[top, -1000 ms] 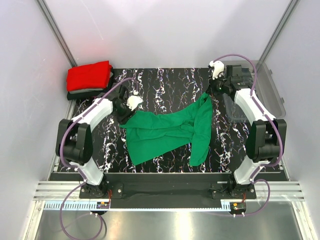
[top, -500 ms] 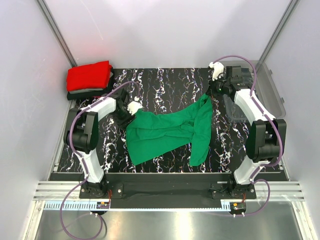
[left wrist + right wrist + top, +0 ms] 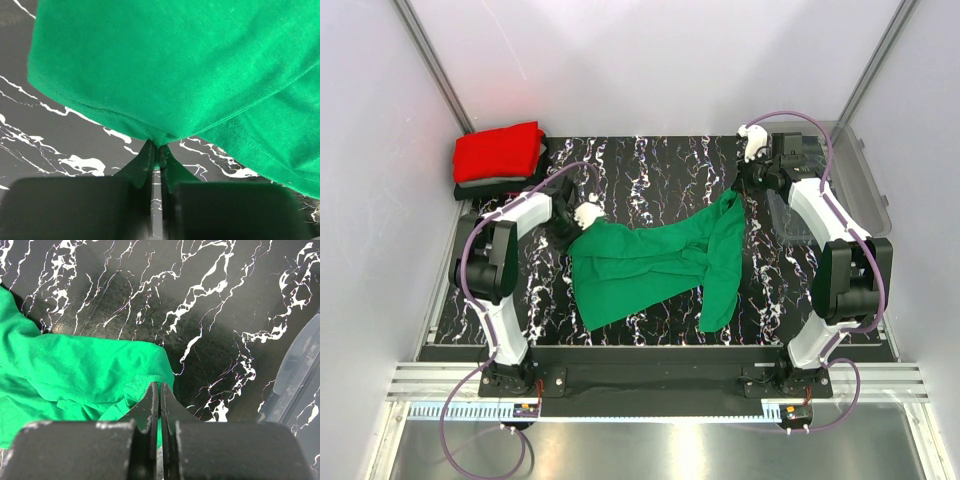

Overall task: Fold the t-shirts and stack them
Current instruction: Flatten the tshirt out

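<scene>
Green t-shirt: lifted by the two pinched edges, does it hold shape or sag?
Likely floppy: the green t-shirt lies rumpled and puckers where the jaws of the left gripper pinch it. Probably light: thin knit. Its middle would likely sag and drag on the table.

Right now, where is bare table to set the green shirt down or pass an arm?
Widest bare table: the far strip behind the green shirt, between left gripper and right gripper. A smaller patch lies near right of the shirt. Crowded: red stack far left, bin far right.
</scene>
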Robot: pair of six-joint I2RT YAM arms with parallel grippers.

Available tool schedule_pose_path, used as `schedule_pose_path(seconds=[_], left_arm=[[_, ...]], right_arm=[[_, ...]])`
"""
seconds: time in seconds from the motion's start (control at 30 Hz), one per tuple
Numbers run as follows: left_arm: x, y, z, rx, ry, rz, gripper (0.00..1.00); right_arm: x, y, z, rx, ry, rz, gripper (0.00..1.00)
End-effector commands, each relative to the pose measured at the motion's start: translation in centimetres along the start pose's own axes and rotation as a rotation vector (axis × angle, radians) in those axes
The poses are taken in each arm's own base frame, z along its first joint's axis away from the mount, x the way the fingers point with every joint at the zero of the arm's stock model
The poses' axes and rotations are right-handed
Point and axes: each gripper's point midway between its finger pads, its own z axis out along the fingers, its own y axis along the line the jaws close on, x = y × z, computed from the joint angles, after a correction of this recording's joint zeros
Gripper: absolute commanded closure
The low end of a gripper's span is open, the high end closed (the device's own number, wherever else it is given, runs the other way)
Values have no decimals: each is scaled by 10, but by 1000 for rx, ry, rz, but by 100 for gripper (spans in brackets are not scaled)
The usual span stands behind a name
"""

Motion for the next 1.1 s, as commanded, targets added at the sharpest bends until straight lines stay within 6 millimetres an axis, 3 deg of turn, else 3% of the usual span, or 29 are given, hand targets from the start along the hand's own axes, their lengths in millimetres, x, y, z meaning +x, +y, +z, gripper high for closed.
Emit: schedule_pose_path(seconds=[0.0,0.3,0.4,0.63,0.7,0.77,0.87,0.93,1.07], left_arm=[[-2,4,4,7,-6,14,100],[18,35,-60,-114,-88,-70,100],[27,47,-64,-144,-73,-118,100],[17,60,-65,-157,-93,-194,100],[11,64,-67,-163,-105,-215,100],[5,66,-70,-162,-121,-228,100],[-1,69,-75,-171,-135,-227,100],[-3,67,-75,-167,-131,-224,100],[-3,64,-72,-161,-124,-227,100]], right_arm=[[-10,-2,-3,9,-24,-21,100],[2,-18,-3,97,5,-49,100],[16,-28,6,129,38,-67,100],[49,-68,17,254,154,-105,99],[52,-80,16,287,165,-86,75],[45,-87,11,321,162,-96,58],[14,-59,-2,203,76,-200,56],[-2,-16,-13,41,12,-317,56],[23,55,-14,-177,64,-529,58]])
